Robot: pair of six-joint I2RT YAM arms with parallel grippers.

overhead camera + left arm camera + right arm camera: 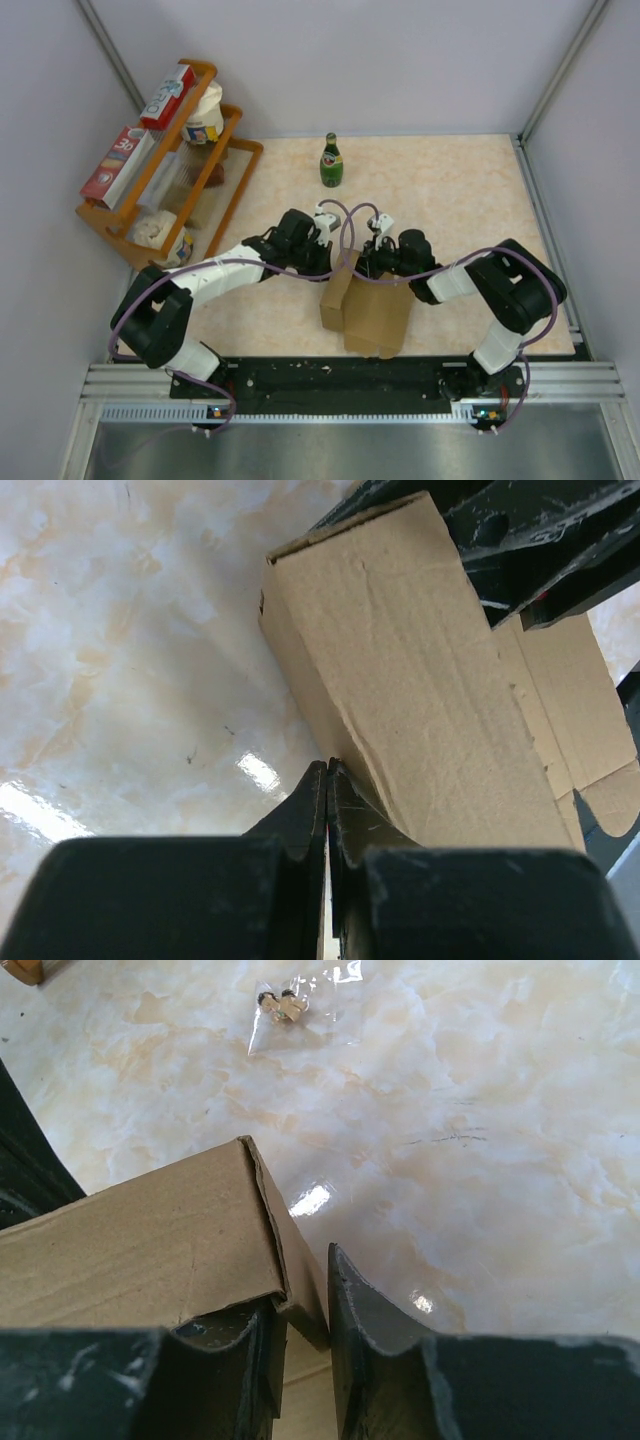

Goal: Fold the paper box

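The paper box is plain brown cardboard, partly raised, near the front middle of the table. Its tall wall fills the left wrist view, with flat flaps lying behind it. My left gripper is shut with nothing between its fingers, its tips against the foot of that wall. My right gripper straddles a corner wall of the box. One finger is tucked under the cardboard on the inside and the other finger is outside, pinching the wall. From above, both grippers meet at the box's far edge.
A green bottle stands at the back centre. A wooden rack with red-and-white printed boxes and jars stands at the back left. A small clear bag of little parts lies on the marble top beyond the box.
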